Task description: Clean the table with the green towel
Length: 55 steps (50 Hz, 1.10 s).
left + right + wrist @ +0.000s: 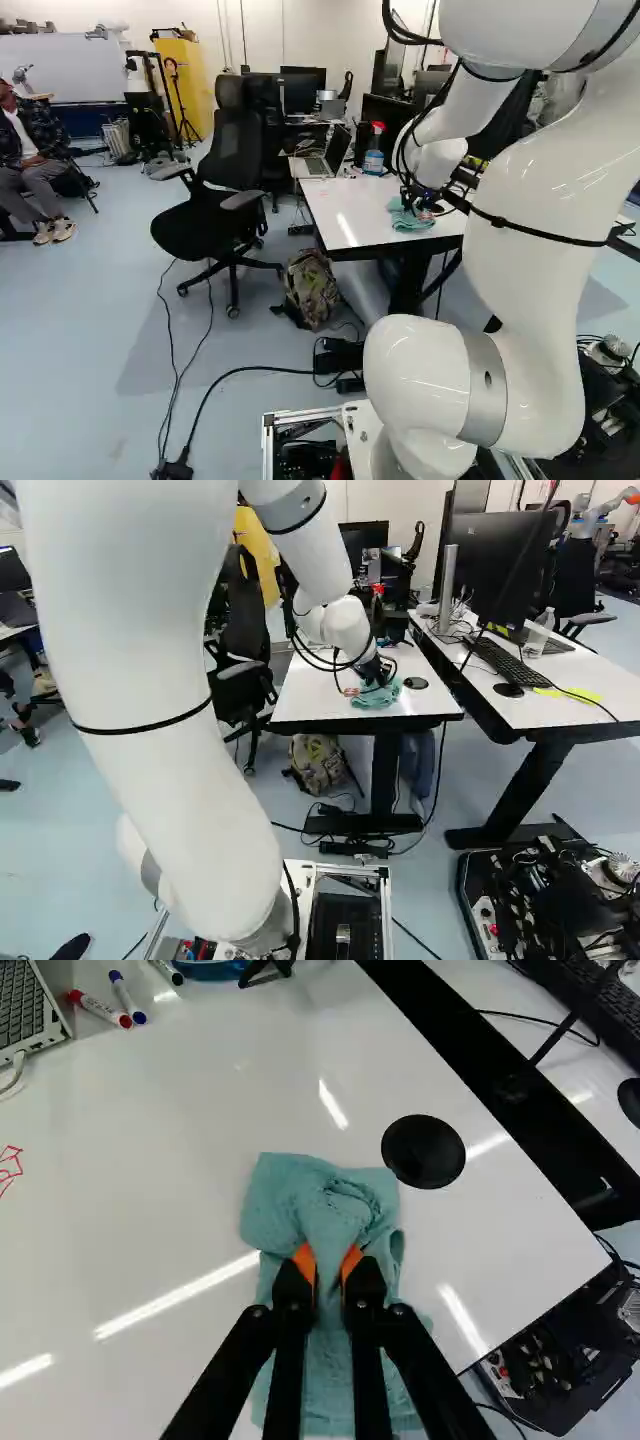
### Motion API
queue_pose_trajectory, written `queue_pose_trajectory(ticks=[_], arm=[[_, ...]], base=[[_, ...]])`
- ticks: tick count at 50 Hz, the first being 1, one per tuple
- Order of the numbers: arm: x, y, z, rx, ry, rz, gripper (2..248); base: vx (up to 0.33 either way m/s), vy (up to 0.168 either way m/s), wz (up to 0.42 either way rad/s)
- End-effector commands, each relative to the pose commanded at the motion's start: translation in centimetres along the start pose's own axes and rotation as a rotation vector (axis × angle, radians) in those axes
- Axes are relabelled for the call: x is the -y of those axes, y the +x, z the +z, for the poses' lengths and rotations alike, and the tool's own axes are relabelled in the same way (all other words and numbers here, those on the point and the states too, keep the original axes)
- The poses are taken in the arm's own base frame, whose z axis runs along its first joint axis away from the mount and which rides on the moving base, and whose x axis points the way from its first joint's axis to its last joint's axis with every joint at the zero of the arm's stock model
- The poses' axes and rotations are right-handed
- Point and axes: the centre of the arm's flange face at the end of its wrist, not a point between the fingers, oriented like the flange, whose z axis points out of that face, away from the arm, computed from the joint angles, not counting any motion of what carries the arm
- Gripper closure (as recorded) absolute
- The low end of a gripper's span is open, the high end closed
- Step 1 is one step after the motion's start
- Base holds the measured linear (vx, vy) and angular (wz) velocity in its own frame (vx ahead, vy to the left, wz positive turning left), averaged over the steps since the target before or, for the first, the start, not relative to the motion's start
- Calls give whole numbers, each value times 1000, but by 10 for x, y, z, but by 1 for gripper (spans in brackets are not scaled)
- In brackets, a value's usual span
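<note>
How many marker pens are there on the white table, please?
3. The red-ended marker is nearest the laptop, the blue-ended marker is beside it, and the third marker, partly out of the wrist view, is near the spray bottle. Others may be hidden.

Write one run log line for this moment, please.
fingers: gripping green towel; towel: on white table; red marks: on table, apart from towel
</note>
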Motion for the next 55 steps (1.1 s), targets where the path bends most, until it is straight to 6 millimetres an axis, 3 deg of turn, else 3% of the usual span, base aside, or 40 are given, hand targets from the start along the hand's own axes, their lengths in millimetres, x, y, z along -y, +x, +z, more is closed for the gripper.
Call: queue_pose_trajectory(ticks=[55], arm=[[1, -4, 2, 78, 2, -2, 202]], base=[[0, 0, 0]])
